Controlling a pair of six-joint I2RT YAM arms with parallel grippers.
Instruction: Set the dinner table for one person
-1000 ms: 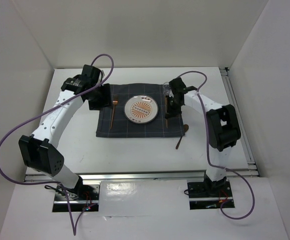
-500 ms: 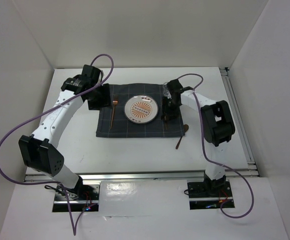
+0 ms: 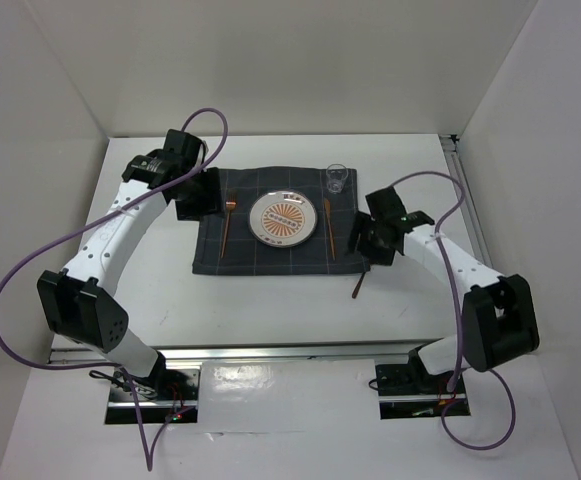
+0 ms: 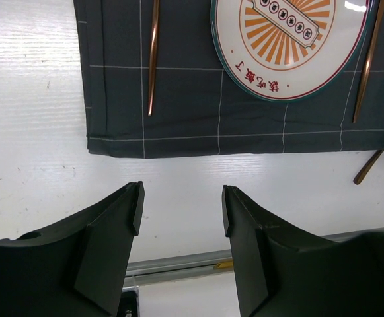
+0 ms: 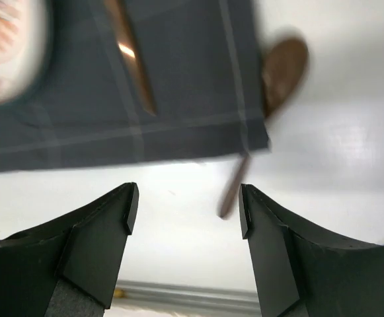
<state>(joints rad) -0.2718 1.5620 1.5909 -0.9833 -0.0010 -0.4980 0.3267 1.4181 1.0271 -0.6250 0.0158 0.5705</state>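
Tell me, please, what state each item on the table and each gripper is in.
Cloth: spread flat on the dinner table.
Plate: empty, centred on the cloth.
Glass: upright at the cloth's far right corner.
Left utensil: flat on the cloth, left of the plate.
Right utensil: flat on the cloth, right of the plate.
Spoon: lying at the cloth's near right corner, handle on bare table.
Left gripper: fingers open, empty.
Right gripper: fingers open, empty.

- Right gripper [image 5: 188,198]: fingers spread apart, nothing between them, above the white dinner table [image 5: 178,244].
- Dark checked cloth [image 5: 178,99]: fills the upper view, with one corner at right.
- Copper utensil [image 5: 131,59]: lies on the cloth.
- Copper spoon [image 5: 284,69]: bowl just beside the cloth edge, neck hidden at the corner, handle on the table.
- Plate [image 5: 6,46]: blurred rim, top left.
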